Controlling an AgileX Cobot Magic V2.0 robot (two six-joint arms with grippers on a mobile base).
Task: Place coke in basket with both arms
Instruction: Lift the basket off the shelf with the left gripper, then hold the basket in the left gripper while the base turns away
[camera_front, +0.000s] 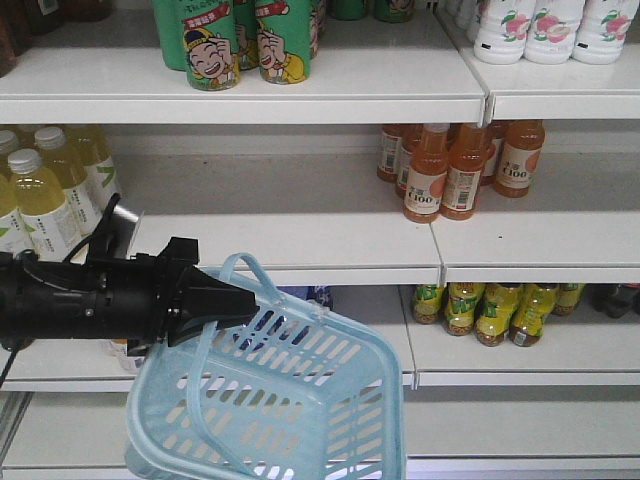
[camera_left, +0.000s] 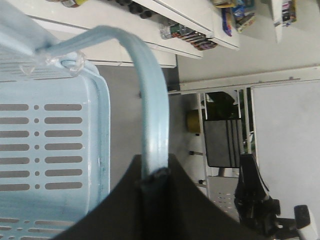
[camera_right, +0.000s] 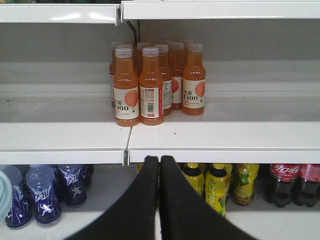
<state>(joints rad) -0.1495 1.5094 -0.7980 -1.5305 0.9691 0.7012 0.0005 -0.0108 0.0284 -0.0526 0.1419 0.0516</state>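
A: What is at the far left of the front view?
B: Pale yellow bottles (camera_front: 45, 195) on the middle shelf (camera_front: 300, 250). Just below them is the left arm (camera_front: 70, 300), lying level from the left edge.
A: And its gripper?
B: The left gripper (camera_front: 248, 303) is closed on one handle (camera_front: 255, 272) of the basket (camera_front: 300, 400). In the left wrist view its fingers (camera_left: 175, 200) pinch this blue loop on a straight stretch below its curve.
A: How does the basket hang?
B: It hangs tilted in the air in front of the lower shelves, with its opening toward the camera. The second handle (camera_front: 195, 380) lies across the inside.
A: What is further right?
B: Orange bottles (camera_front: 450, 170) stand in a group on the middle shelf. Yellow-green bottles (camera_front: 490, 312) stand one shelf lower.
A: And the right gripper?
B: Only the right wrist view shows it. The right gripper (camera_right: 159, 162) has its fingers (camera_right: 145, 200) pressed together with nothing between them, and it faces the orange bottles. Low on the right are dark bottles (camera_right: 282, 182) with red labels, probably cola.
A: Where is the coke?
B: It is on the lower shelf, at the far right of the right wrist view
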